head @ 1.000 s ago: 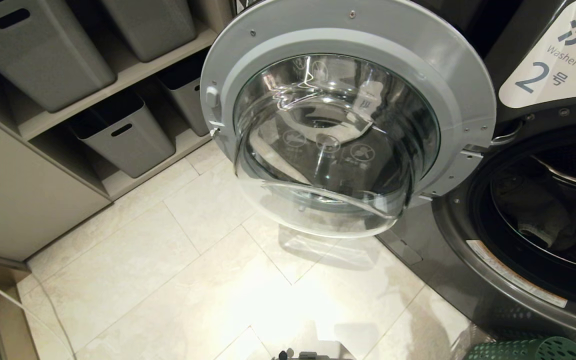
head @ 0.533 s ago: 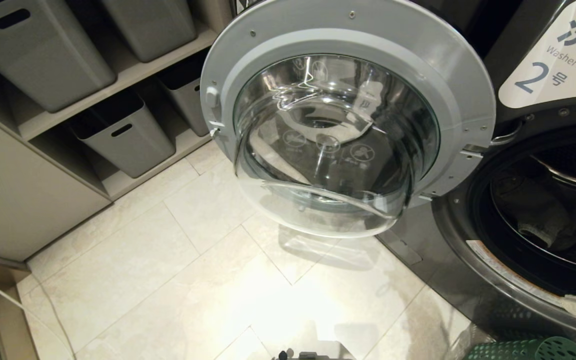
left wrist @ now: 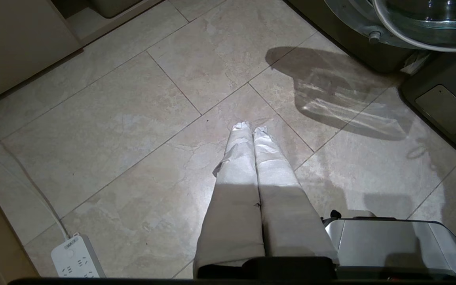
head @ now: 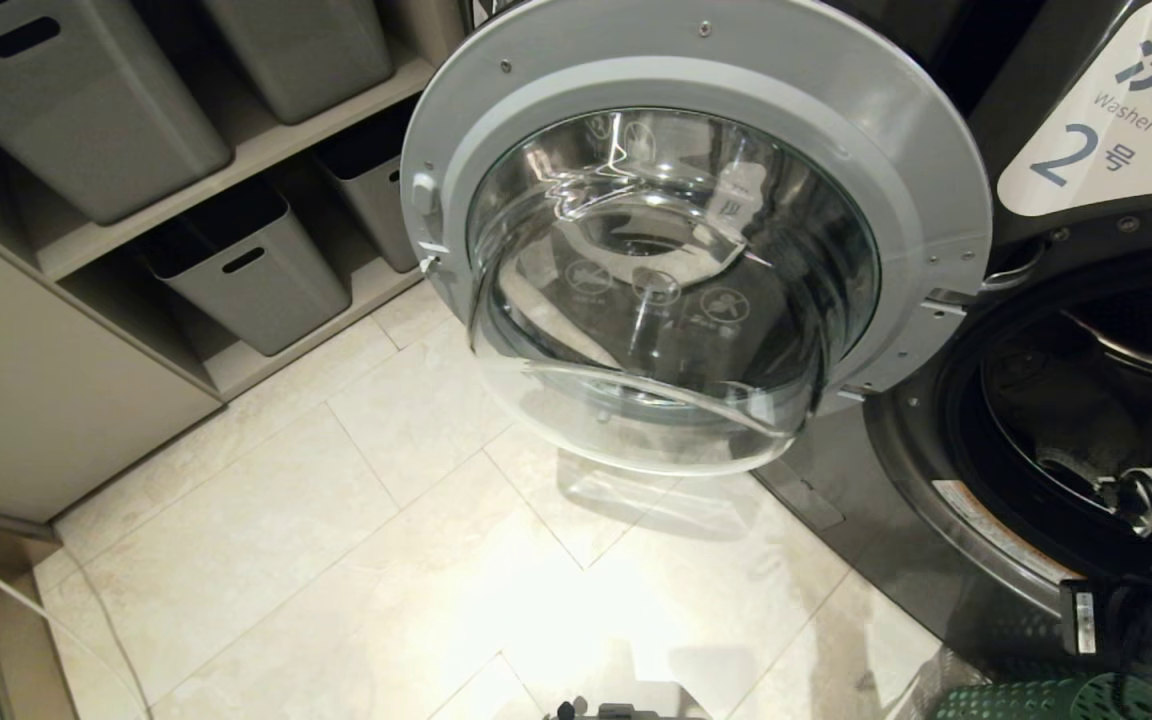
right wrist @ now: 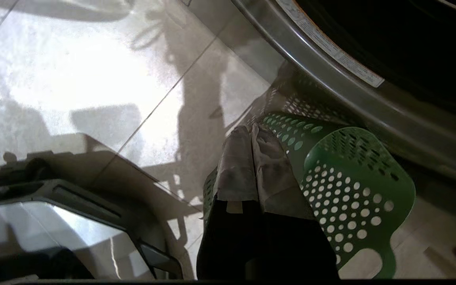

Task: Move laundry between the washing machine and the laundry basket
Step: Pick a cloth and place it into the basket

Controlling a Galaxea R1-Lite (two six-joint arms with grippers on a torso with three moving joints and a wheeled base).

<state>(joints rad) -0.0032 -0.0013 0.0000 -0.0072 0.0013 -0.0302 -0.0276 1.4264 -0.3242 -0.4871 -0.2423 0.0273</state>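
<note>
Nearest, the right gripper hangs closed and empty above the laundry basket, while farther in the washing machine drum the laundry looks soft, light, best pinched at a raised fold.

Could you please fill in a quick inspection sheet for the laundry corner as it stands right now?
Surface: pale tiled floor, bare in front of the machine.
Job's things: washing machine marked 2, its door swung wide open; grey laundry lying in the drum; green laundry basket on the floor below the opening.
Clutter: nothing seen.
Grippers: left gripper shut, empty, above the floor; right gripper shut, empty, above the basket by the machine's opening.
Cables: white power strip with its cord on the floor; black cables on the right arm.
Surroundings: grey bins on shelves to the left.
</note>
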